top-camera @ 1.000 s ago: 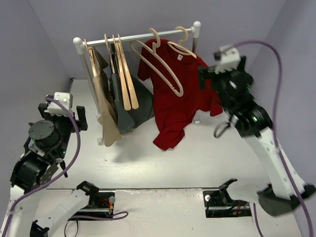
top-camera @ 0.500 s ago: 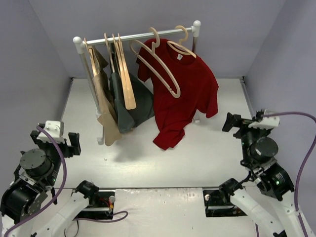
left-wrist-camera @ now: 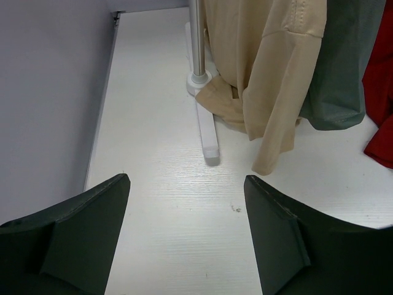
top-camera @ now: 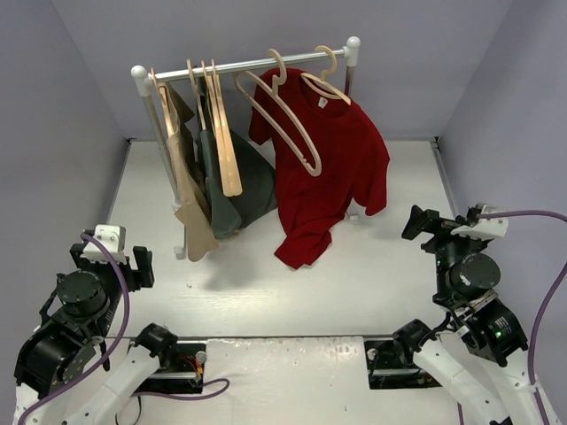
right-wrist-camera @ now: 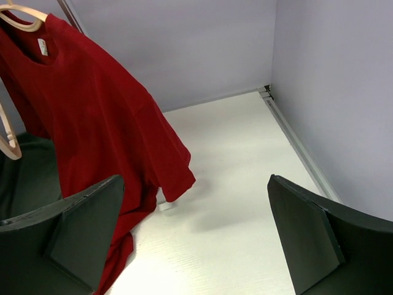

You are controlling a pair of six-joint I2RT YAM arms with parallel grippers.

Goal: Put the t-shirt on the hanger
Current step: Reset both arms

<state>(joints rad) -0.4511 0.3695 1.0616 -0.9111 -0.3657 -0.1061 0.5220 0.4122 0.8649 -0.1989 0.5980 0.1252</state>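
The dark-red t-shirt [top-camera: 323, 168] hangs from the hanger [top-camera: 325, 87] at the right end of the rail, its hem bunched on the table. In the right wrist view the t-shirt [right-wrist-camera: 92, 110] fills the left side, with the hanger [right-wrist-camera: 21, 11] at its neck. A strip of the t-shirt [left-wrist-camera: 382, 126] also shows at the right edge of the left wrist view. My right gripper [top-camera: 436, 223] [right-wrist-camera: 195, 184] is open and empty, well to the right of the t-shirt, high over the table. My left gripper [top-camera: 111, 261] [left-wrist-camera: 185, 184] is open and empty at the near left.
The rail [top-camera: 248, 64] also carries an empty wooden hanger [top-camera: 288, 119], two more hangers [top-camera: 226, 133], a beige garment [top-camera: 188, 199] [left-wrist-camera: 270, 74] and a dark green-grey garment [top-camera: 239, 190] [left-wrist-camera: 347, 74]. The rack's white foot [left-wrist-camera: 207, 132] lies on the table. Purple walls close in on both sides.
My right arm has dropped from beside the t-shirt's sleeve to the near right of the table. My left arm has drawn back toward the near left. The t-shirt hangs free.
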